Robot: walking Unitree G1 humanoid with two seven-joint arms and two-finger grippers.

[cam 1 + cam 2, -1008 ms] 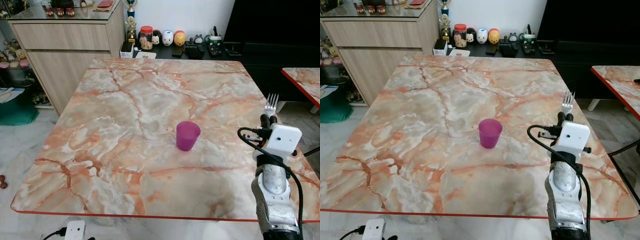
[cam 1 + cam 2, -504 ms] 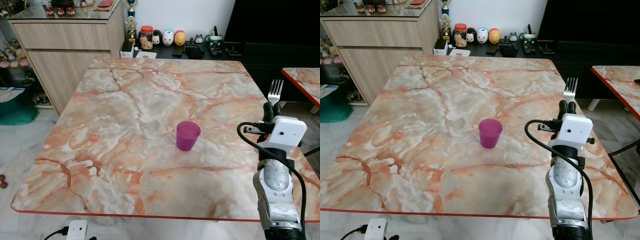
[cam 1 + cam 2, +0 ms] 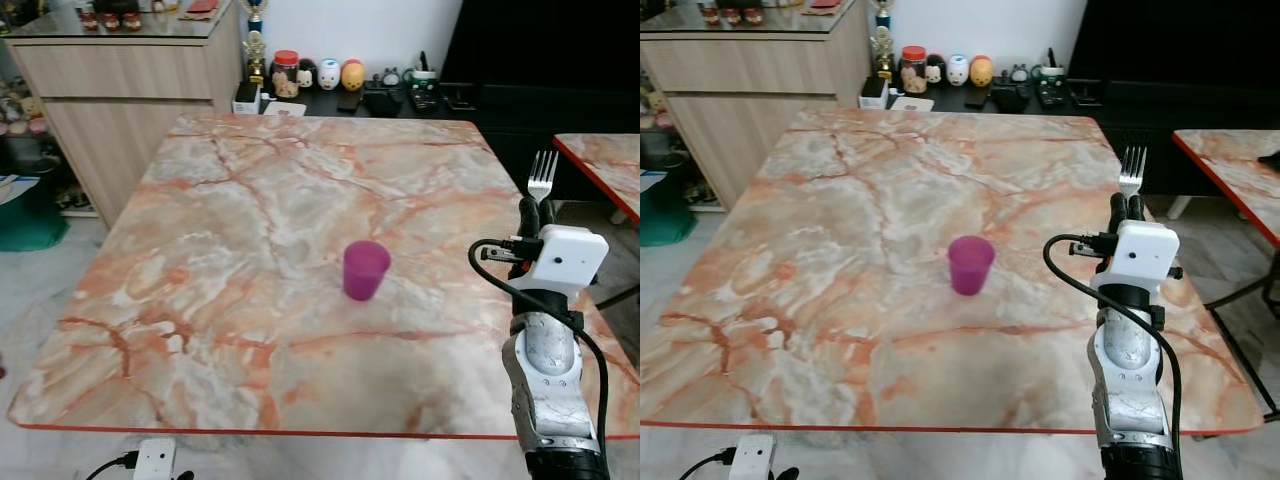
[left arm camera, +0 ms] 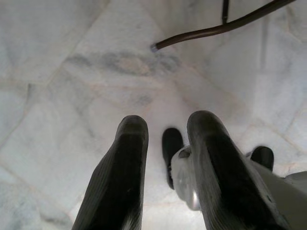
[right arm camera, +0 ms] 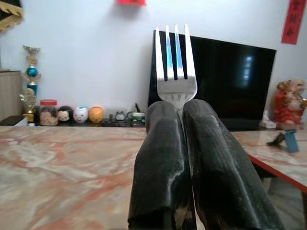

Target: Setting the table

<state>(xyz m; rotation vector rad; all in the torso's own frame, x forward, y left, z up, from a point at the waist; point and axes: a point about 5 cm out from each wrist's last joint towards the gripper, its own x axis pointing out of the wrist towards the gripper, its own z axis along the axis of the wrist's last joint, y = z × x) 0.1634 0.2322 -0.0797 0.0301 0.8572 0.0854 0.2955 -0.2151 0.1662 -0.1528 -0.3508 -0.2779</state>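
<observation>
A purple cup (image 3: 365, 270) stands upright near the middle of the marble table (image 3: 230, 210). My right gripper (image 3: 529, 208) hovers over the table's right edge, to the right of the cup and apart from it. It is shut on the handle of a silver fork (image 3: 541, 172), held nearly level with the tines pointing forward and slightly up. In the right wrist view the fork (image 5: 175, 67) rises from between the two closed fingers (image 5: 158, 143). My left gripper (image 4: 165, 127) hangs idle above the pale floor, open, with nothing between its fingers.
A wooden cabinet (image 3: 120, 80) stands at the back left. A low dark shelf with jars and figurines (image 3: 330, 75) and a black TV (image 5: 230, 76) line the far side. A second red-edged table (image 3: 600, 165) is on the right. The white housing of my left gripper is by the near edge.
My right gripper has lifted the fork a little higher beside the table's right edge. The camera has shifted slightly. The cup has stayed in place.
</observation>
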